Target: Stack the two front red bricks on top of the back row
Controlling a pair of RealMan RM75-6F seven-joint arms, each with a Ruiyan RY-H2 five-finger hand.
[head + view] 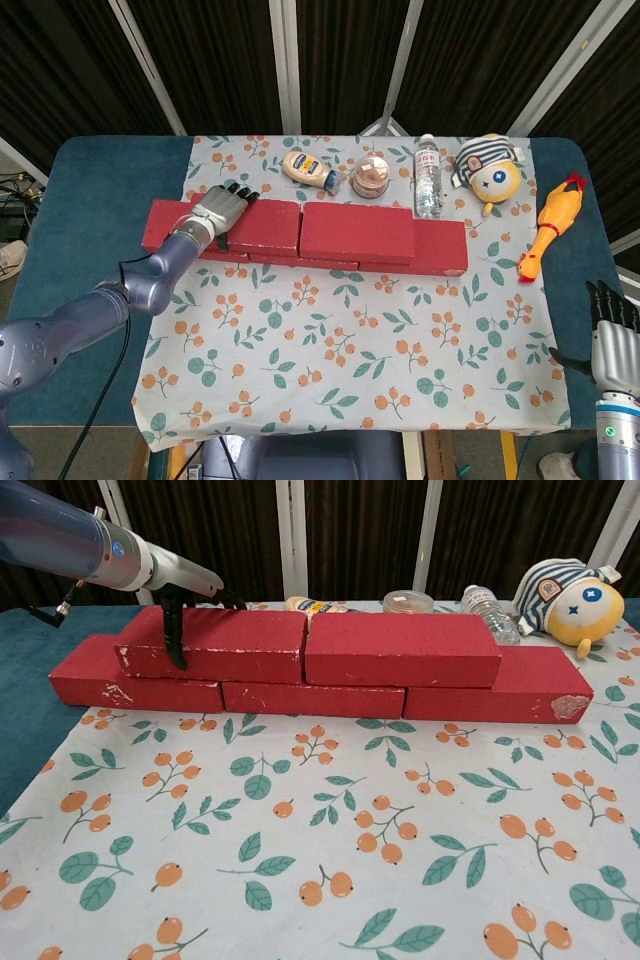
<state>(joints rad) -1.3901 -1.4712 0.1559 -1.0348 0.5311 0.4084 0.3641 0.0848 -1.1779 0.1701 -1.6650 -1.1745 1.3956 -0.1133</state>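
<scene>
- Left hand point(222, 211) lies on the upper left red brick point(215, 646), fingers spread over its top, thumb down the front face; whether it actually grips the brick is unclear.
- Upper right red brick point(357, 232) touches it on the far side from the hand; both rest on the back row point(312, 699).
- Right hand point(612, 340) well away at table edge, fingers apart, holding nothing.

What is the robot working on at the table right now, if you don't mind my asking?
It is building a little wall of red foam bricks. The left hand grips the upper left red brick, thumb down its front face, on the bottom row of three bricks. The upper right brick already sits beside it. The right hand waits at the table's edge.
</scene>
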